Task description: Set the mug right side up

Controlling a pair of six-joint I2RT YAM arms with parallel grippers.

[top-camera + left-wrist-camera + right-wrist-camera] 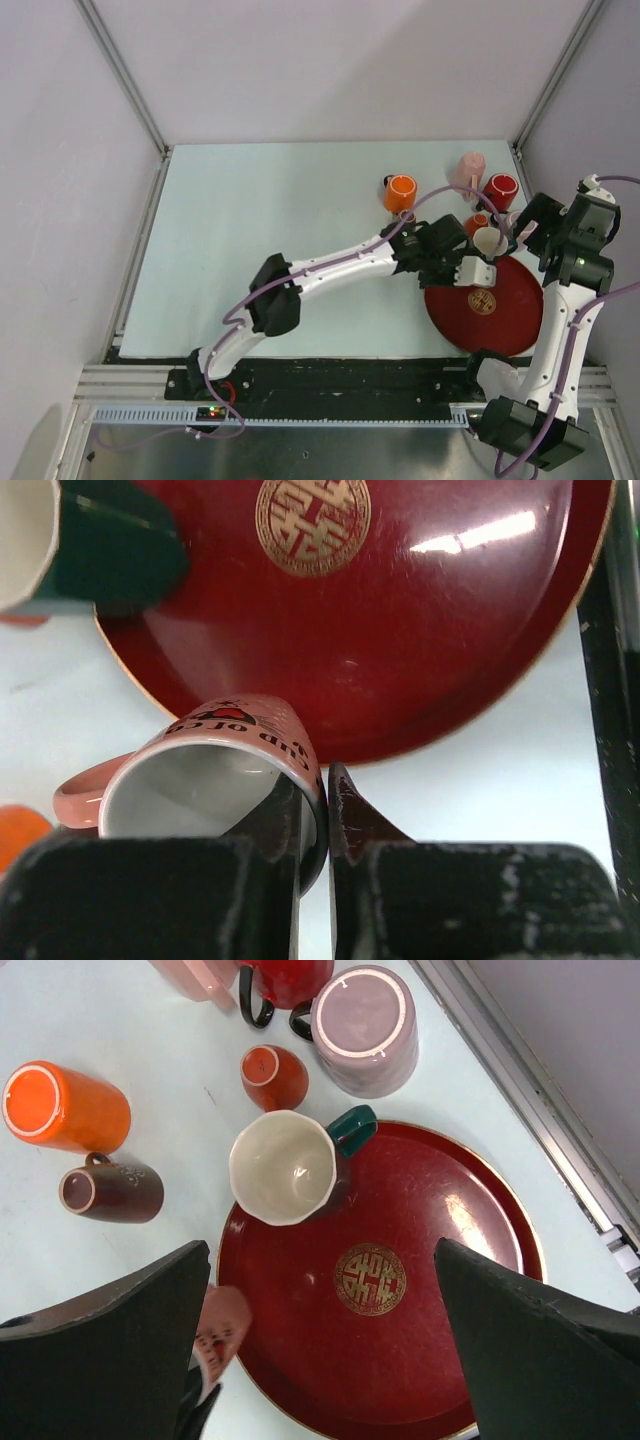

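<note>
- While the left pincer point(327, 785) is clenched on the rim of the pink mug point(215, 765), one finger sits inside the mug and one outside.
- The pink mug is tipped on its side at the left edge of the red tray point(515, 315), its mouth facing the wrist camera.
- The right pincer point(322, 1255) hangs released, fingers wide apart, above the tray.
- A white mug point(283, 1167) with a green handle stands upright on the tray.
- Other cups stand on the worktop point(260, 240) beyond.

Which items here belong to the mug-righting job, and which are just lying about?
In the job: pink mug, left end effector shut on its rim.

Lying about: red plate, green-handled mug, orange mug, brown mug, mauve mug, red mug.
</note>
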